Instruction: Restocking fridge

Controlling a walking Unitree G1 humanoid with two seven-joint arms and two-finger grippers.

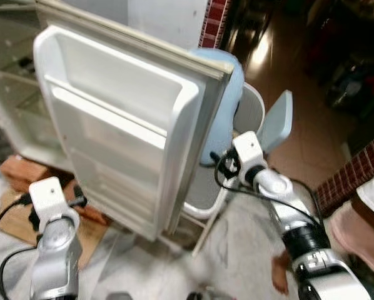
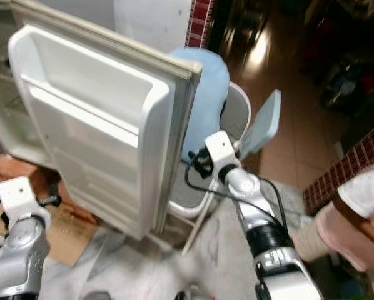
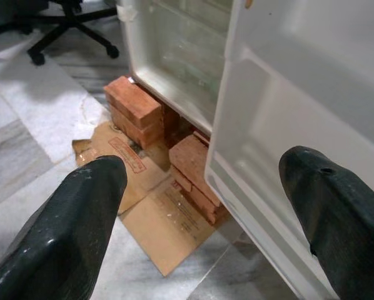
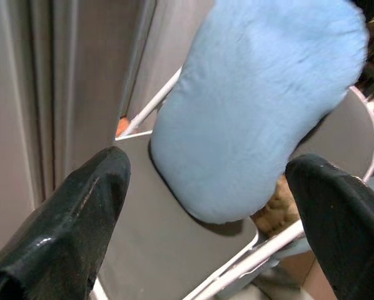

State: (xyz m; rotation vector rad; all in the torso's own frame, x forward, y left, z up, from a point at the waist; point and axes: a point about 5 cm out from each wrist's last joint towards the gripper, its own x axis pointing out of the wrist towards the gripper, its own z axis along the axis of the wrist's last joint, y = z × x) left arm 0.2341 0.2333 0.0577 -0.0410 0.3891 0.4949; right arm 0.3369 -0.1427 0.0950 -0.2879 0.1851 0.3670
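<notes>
Fridge door (image 1: pixel 121 134) stands swung open between both arms, its tall outer edge just beside the right gripper (image 4: pixel 206 206); left gripper (image 3: pixel 202 206) sits below its shelves, both spread, empty.

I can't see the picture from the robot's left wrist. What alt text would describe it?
Two open black fingers of the left gripper frame the bottom corner of an open white fridge door. The fridge stands on red bricks, with flattened cardboard on the grey marble floor.

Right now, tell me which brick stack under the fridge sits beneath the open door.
The nearer brick stack, beside the cardboard under the door's lower corner; the other brick stack sits under the cabinet.
</notes>
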